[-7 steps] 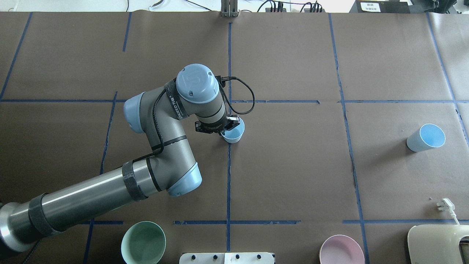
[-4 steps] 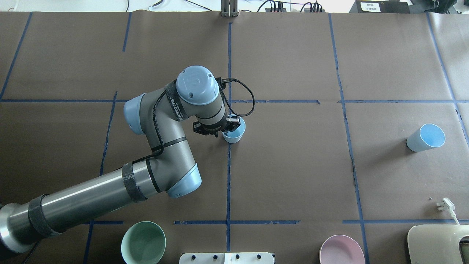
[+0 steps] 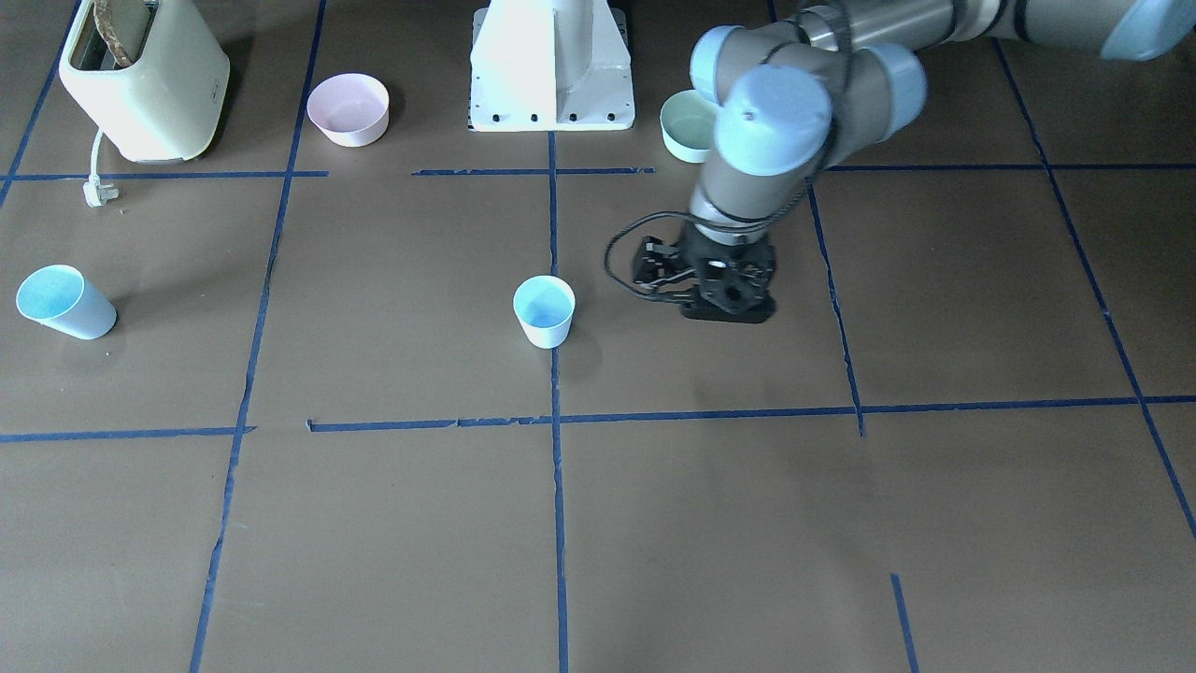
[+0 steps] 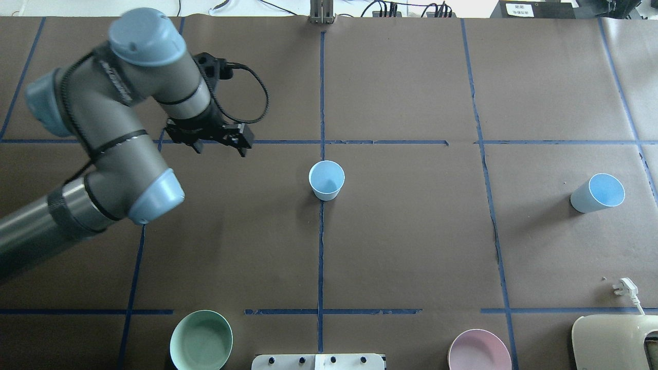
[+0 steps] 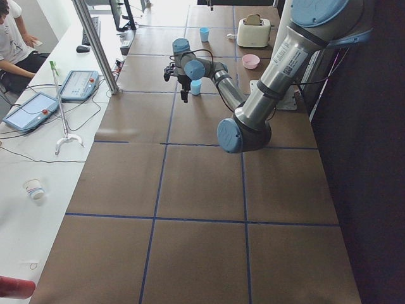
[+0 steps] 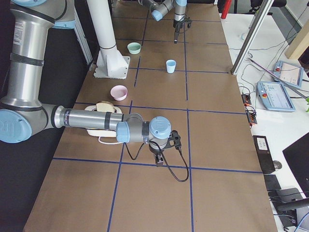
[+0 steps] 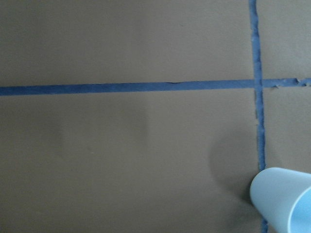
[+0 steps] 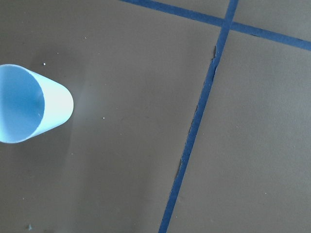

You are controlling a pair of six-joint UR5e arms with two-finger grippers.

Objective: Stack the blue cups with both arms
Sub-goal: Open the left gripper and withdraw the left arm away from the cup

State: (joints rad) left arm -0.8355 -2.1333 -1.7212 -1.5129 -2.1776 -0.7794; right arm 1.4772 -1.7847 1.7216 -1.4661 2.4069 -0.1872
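left end effector (image 4: 220,148): i see it released, fingers spread with nothing between them, hanging above the surface (image 4: 411,246).
middle cup (image 4: 326,180): upright on a blue tape line (image 4: 321,241), to the robot's right of the left end effector and well apart from it. in my left wrist view it sits in the lower right corner.
look of it: whitish pale blue outside, brighter blue inside, tapering to a narrower foot, no handle.
far cup (image 4: 596,193): same shape and colours, well to the robot's right of the left end effector, far past the middle cup. the two cups stand apart, not stacked.
right end effector (image 6: 158,159): i only catch it in the right side view, released, with nothing between its fingers. its wrist view has the far cup at the left edge, open mouth in view.
writing: white letters on the black strap (image 4: 115,85) around the left arm (image 4: 118,154), and a white label (image 4: 519,9) beyond the surface's far edge. both are too small for me to read.
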